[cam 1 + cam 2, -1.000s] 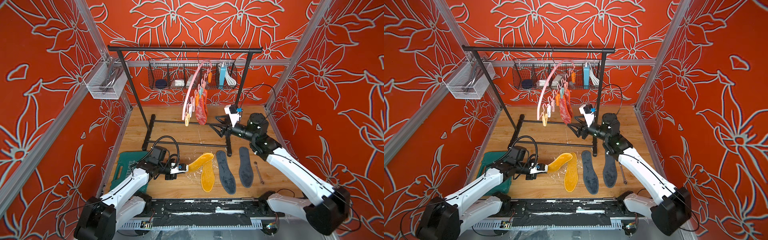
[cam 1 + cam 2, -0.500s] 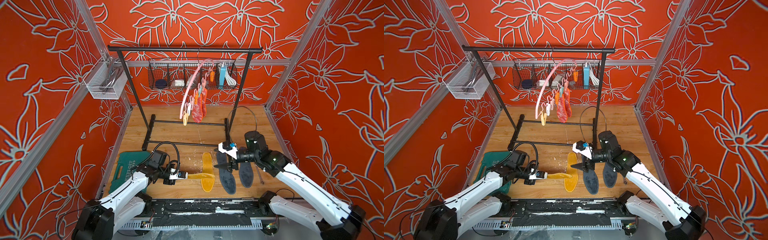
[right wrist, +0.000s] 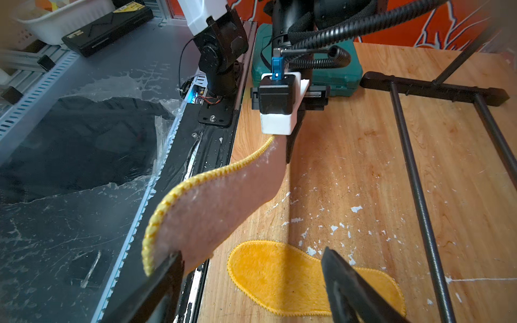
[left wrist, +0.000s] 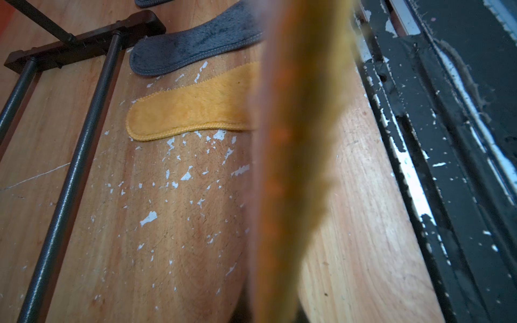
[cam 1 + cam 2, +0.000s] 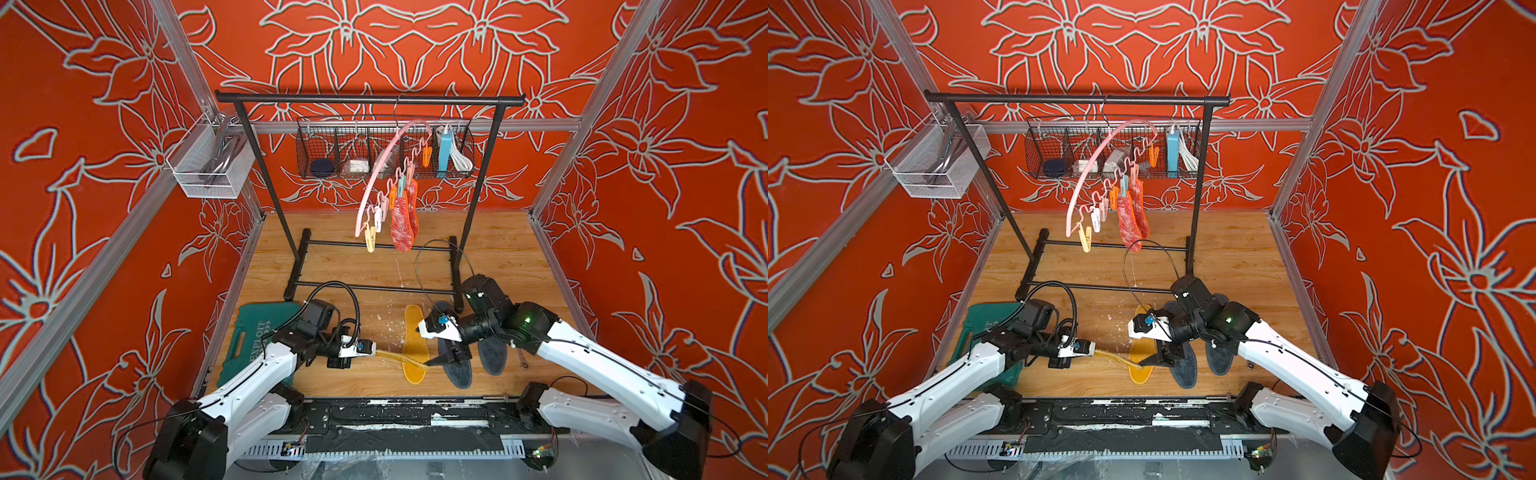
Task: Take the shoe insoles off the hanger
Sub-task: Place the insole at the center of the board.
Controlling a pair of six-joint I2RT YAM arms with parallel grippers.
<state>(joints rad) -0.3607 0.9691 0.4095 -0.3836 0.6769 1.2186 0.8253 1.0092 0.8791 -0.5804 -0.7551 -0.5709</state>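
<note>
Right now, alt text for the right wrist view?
The left end effector pinches one end of a yellow-edged insole, pale pinkish underside showing, whose free end reaches one finger of the open right end effector. A second yellow insole lies flat on the wooden floor near the black rack base.

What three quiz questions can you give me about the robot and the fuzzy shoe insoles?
1. True or false: two mottled red-pink fuzzy insoles hang clipped on the thin pink plastic hanger.
2. How many insoles lie flat on the light wooden floor?
3. The left end effector grips: A) a mustard yellow fuzzy insole, B) a sock, C) nothing?
Key: 1 true. 2 three: a second mustard yellow insole and two dark grey insoles. 3 A.
</note>
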